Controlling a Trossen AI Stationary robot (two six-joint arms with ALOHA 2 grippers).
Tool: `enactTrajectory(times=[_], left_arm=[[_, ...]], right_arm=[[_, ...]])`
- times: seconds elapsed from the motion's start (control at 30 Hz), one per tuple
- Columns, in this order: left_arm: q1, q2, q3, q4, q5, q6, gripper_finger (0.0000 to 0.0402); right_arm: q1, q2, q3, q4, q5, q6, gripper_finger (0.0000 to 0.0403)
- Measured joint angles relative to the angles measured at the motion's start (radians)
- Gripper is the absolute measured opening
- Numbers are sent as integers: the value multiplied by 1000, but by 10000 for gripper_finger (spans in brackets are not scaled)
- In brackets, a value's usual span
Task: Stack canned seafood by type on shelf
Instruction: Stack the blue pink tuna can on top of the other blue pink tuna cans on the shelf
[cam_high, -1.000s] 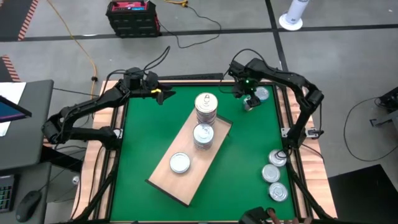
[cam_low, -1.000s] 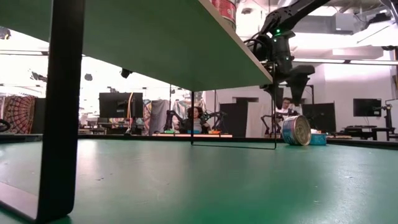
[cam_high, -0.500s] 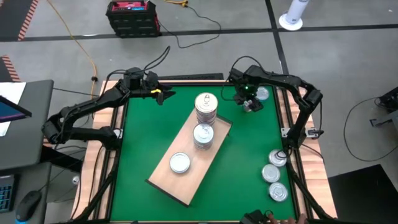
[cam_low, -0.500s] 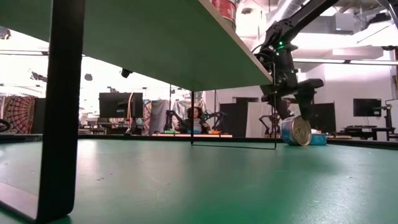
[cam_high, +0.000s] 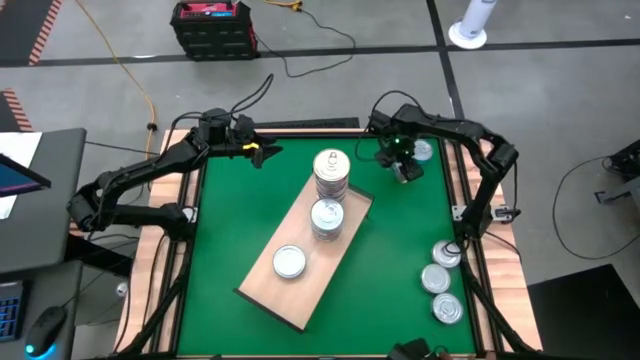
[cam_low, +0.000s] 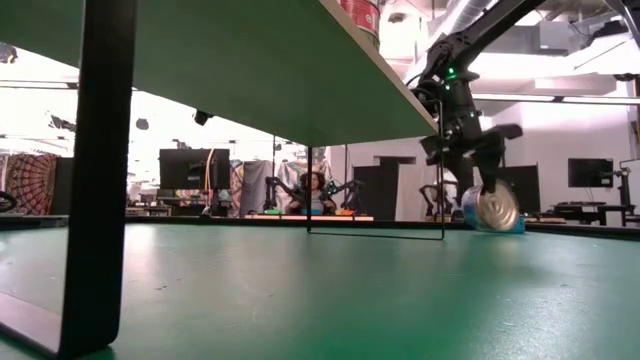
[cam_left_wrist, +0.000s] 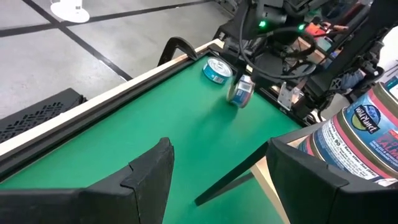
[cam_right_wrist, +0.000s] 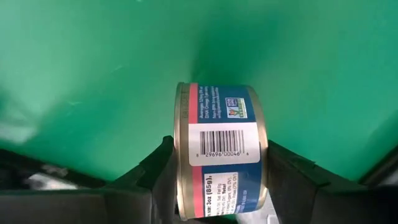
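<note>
High view: the right claw (cam_high: 403, 166) has dropped to the far right of the green surface (cam_high: 230, 240), beside the tan wooden shelf (cam_high: 300, 270); the left claw (cam_high: 262, 152) waits spread.

Low view: it now pinches a blue-labelled round tin (cam_low: 497, 210), on edge.

Right wrist view: fingers (cam_right_wrist: 155, 171) clamp the tin's flat faces, so it seems ready to lift and stack.

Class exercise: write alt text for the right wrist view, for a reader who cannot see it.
The right pincer grips a small round tin on edge between its two dark fingers, barcode label facing the camera. Behind it lies only the green table surface.
</note>
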Motion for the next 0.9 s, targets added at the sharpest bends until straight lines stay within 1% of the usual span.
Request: enactTrajectory(times=[0.1,0.17,0.23,0.3,0.37,0.53,0.63,0.7,0.9], left_arm=[[0,0,0,0,8,-13,244],[0,0,0,0,9,-24,244],[0,0,0,0,10,-33,244],[0,0,0,4,10,-41,244],[0,0,0,16,11,-52,244],[0,0,0,65,10,-119,244],[0,0,0,90,6,-123,244],[0,0,0,101,2,-123,244],[0,0,0,102,1,-125,244]], right_arm=[[-3,-7,67,-65,-10,33,220],[-14,-9,138,-113,-20,83,225],[-33,-9,223,-162,-75,148,226],[-53,-10,311,-201,-168,226,226],[-72,-10,397,-232,-293,319,224],[-103,-11,574,-226,-657,624,228],[-119,-11,657,-205,-869,748,230],[-126,-11,705,-181,-962,818,230],[-136,-11,797,-115,-1130,1052,229]])
